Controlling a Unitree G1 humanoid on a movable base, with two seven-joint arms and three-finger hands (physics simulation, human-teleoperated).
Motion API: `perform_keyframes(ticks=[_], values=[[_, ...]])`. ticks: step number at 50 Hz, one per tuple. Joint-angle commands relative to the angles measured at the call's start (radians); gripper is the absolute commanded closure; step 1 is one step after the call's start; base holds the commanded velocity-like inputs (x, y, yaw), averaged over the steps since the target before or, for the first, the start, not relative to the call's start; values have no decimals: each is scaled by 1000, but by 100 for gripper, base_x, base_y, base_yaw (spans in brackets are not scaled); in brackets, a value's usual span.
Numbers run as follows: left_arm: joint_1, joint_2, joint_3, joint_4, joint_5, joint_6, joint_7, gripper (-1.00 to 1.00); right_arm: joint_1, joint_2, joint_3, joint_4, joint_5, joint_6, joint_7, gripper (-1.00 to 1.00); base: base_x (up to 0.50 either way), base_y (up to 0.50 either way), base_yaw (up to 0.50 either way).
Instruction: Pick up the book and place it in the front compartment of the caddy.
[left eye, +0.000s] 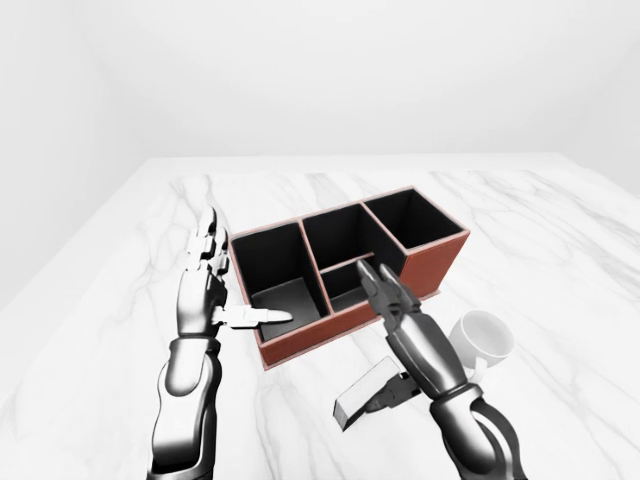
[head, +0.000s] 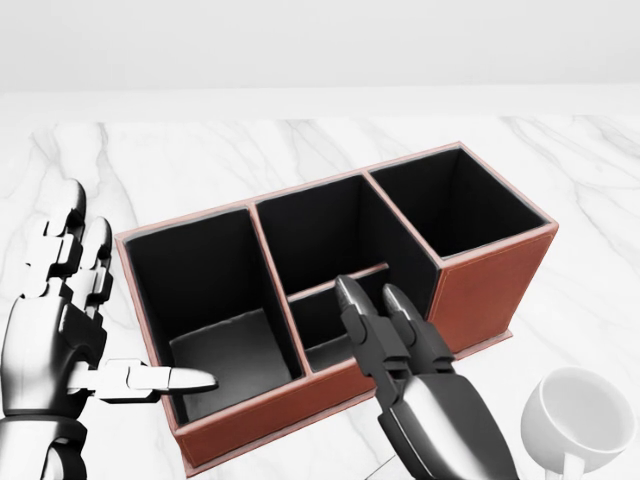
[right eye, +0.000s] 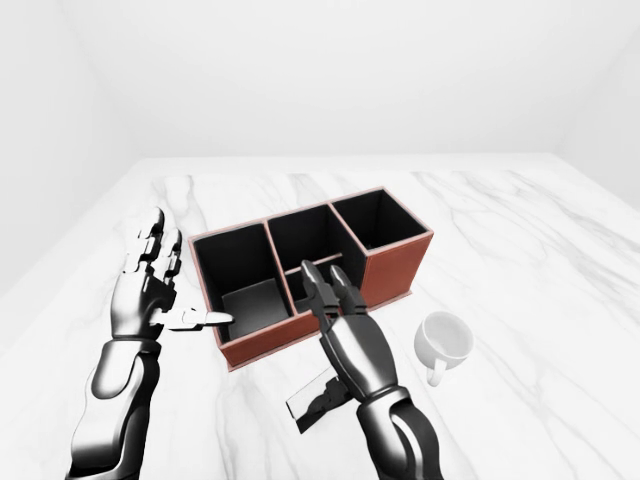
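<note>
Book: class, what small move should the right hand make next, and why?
Probably lift the right hand so the book clears the caddy wall. The book lies under the palm, below the caddy in the left-eye view, and the fingers already point over the small middle compartment. Whether the grip is firm cannot be told.

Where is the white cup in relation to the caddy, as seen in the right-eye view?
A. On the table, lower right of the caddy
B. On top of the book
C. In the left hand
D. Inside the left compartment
A: the white cup stands on the marble table, apart from the caddy, to its lower right.
</note>
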Motion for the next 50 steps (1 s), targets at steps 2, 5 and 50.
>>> perform_keyframes(ticks=[2,5,50], values=[[1,-1,-2,3,3,0,0,-100,-21,6,3,12,-60,0,17,-100,0,0,0],[1,-1,-3,4,3,0,0,-100,-21,7,1,18,-68,0,16,-100,0,0,0],[-1,-2,-4,19,5,0,0,-100,-25,1,53,96,-144,-79,-8,-100,0,0,0]])
